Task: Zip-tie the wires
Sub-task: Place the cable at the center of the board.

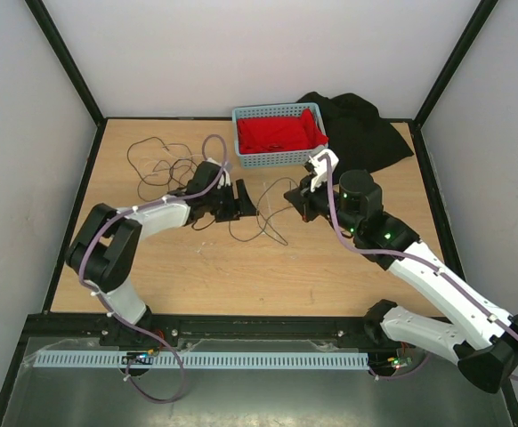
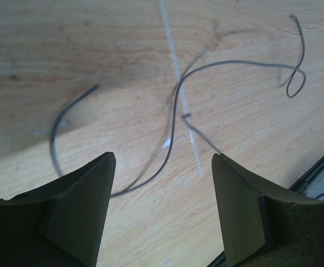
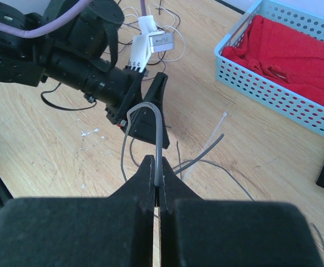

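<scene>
The wires [image 1: 164, 165] are thin dark strands looped at the back left of the table, and one trails forward between the two arms. My right gripper [image 3: 157, 168] is shut on one wire [image 3: 161, 130], which arches up from the jaws and drops to the left. My left gripper [image 1: 238, 199] faces it from the left, open, with nothing between its fingers [image 2: 99, 183]. Below it a curving wire [image 2: 176, 114] crosses a white zip tie [image 2: 180, 83] lying flat on the wood. In the right wrist view the zip tie [image 3: 212, 138] lies just right of the left gripper [image 3: 151, 114].
A blue basket [image 1: 246, 157] holding a red cloth [image 1: 279, 132] stands at the back centre, with a black cloth [image 1: 363, 129] behind and right of it. White specks [image 3: 89, 133] dot the wood. Black frame rails [image 1: 241, 326] border the table.
</scene>
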Robot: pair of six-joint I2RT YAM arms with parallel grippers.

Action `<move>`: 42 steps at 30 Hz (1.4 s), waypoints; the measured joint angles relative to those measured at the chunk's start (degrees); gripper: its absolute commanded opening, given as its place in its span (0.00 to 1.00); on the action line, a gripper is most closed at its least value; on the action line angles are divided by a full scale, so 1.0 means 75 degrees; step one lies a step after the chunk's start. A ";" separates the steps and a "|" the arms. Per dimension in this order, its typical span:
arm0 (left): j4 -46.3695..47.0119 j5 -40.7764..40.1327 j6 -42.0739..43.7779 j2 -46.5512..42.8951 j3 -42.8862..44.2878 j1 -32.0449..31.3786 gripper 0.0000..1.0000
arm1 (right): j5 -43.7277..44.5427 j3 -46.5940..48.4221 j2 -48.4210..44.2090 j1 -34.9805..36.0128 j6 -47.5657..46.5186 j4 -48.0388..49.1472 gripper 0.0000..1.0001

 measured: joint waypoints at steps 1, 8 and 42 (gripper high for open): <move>0.0038 -0.0015 0.0000 0.0119 0.0125 -0.0044 0.72 | 0.0009 -0.0029 -0.0029 0.0000 -0.0003 0.0000 0.00; 0.0245 -0.0184 0.0009 0.0965 0.0866 -0.0289 0.66 | 0.0114 -0.0114 -0.0160 0.0000 -0.0070 0.0000 0.00; 0.0306 -0.0592 0.0032 0.1935 0.1475 -0.0781 0.20 | 0.0323 -0.0152 -0.0166 -0.0003 -0.0082 0.0000 0.00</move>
